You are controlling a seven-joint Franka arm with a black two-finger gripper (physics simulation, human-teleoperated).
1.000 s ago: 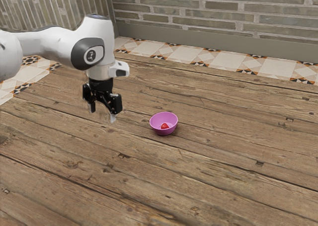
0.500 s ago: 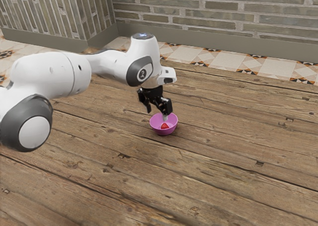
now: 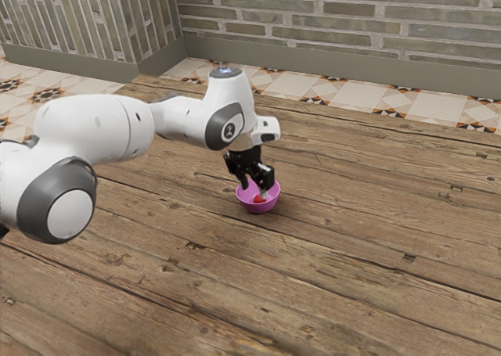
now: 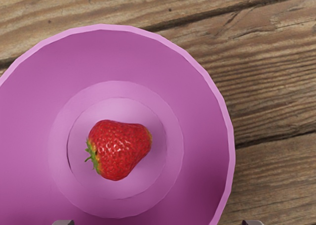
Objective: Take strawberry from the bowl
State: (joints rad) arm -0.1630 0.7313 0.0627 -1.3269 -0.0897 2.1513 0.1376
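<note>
You have the black gripper point(image 3: 255, 188) over the pink bowl point(image 3: 261, 209), its body toward twelve o'clock from the bowl in the exterior view, and its fingers point down toward the bowl. Your claw is spread: the two fingers stand apart, one toward eleven o'clock of the strawberry point(image 4: 118, 150) and the other toward one o'clock, as the exterior view shows them. The wrist view shows you both fingertips point(image 4: 253, 222) with a broad gap between them.

Your strawberry is inside the bowl, resting on its side on the flat round base, with the sloping wall all around it and apart from it. You can see its green leafy cap at one end and its glossy red, seeded skin. The bowl stands upright on the wooden table point(image 3: 376, 293), just off the exterior view's centre toward six o'clock.

Your white arm point(image 3: 94, 129) comes in from between eight and nine o'clock of the exterior view, and its wrist bends down above the gripper. Past the table, toward twelve and two o'clock, you have a patterned tile floor point(image 3: 360, 96) and a brick wall point(image 3: 344, 16); toward ten o'clock stands a slatted wall section point(image 3: 86, 16).
</note>
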